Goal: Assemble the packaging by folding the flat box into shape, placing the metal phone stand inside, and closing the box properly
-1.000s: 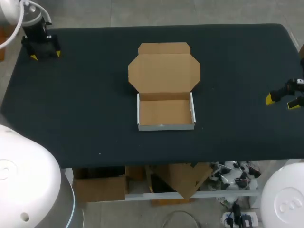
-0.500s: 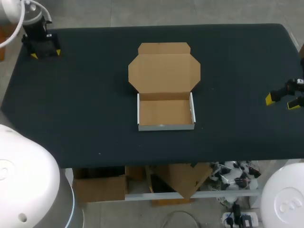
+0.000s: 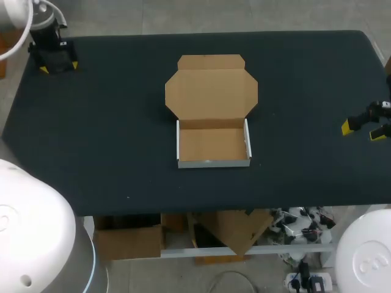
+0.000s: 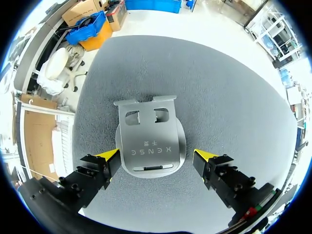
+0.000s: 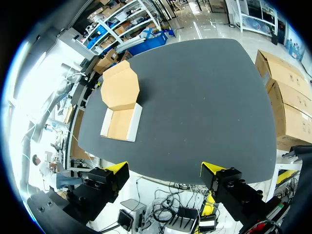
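A cardboard box (image 3: pixel 212 144) sits folded into a shallow tray at the table's middle, its lid (image 3: pixel 211 91) lying flat open behind it; the box (image 5: pixel 120 123) also shows far ahead in the right wrist view. The grey metal phone stand (image 4: pixel 148 144) lies flat on the cloth between the fingers of my open left gripper (image 4: pixel 157 160), neither yellow tip touching it. In the head view my left gripper (image 3: pixel 57 63) hovers at the table's far left corner and hides the stand. My right gripper (image 3: pixel 365 129) stands open at the right edge, holding nothing.
The dark table cloth (image 3: pixel 116 134) stretches bare between the box and both grippers. The table's right edge lies just under my right gripper (image 5: pixel 165 171).
My left gripper has shifted very slightly toward the far left corner. The box and right arm have not moved.
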`<state>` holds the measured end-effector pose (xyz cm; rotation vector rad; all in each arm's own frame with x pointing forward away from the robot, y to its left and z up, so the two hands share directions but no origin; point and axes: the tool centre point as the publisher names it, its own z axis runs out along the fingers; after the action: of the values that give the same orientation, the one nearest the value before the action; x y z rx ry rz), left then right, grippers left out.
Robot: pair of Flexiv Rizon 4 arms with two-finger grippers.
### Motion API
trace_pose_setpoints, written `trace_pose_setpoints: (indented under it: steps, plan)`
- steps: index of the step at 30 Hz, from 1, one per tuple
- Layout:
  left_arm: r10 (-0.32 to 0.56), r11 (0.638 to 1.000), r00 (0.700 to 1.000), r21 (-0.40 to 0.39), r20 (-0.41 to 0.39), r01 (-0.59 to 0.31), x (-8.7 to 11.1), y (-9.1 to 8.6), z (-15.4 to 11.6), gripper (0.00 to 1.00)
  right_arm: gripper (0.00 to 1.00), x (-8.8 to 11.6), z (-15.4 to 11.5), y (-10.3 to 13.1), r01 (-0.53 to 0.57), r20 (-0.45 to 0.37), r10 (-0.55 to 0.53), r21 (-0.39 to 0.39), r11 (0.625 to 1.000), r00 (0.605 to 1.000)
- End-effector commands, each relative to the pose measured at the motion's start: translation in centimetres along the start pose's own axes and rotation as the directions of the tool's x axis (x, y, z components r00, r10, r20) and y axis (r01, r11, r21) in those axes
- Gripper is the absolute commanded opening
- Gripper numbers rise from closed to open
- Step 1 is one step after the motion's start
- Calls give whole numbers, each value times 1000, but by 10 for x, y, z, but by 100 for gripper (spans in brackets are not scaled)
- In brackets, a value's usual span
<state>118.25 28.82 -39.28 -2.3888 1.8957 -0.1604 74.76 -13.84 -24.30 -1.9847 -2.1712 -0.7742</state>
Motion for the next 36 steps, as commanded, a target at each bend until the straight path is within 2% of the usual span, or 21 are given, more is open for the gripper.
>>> trace_pose_setpoints:
  steps: [1, 24, 27, 31, 33, 36]
  plan:
    - [-1, 1000, 1000, -15, 3, 1, 0, -8, 4, 100, 100, 0, -1, 0, 0, 0, 0, 0, 1000, 1000]
    - [-13, 1000, 1000, -10, -4, 13, 0, -15, 6, 100, 100, 0, -1, 0, 0, 0, 0, 0, 1000, 1000]
    - [-14, 1000, 1000, -11, -5, 14, 0, -16, 6, 96, 100, 0, -1, 0, 0, 0, 0, 0, 1000, 1000]
    - [-16, 1000, 1000, -12, -3, 16, 0, -16, 7, 84, 100, 0, -1, 0, 0, 0, 0, 0, 1000, 1000]
    - [-17, 1000, 1000, -12, -3, 17, -1, -16, 7, 71, 100, 0, -1, 0, 0, 0, 0, 0, 1000, 1000]
    - [-19, 1000, 1000, -13, -2, 19, -1, -16, 7, 64, 100, 0, -1, 0, 0, 0, 0, 0, 1000, 1000]
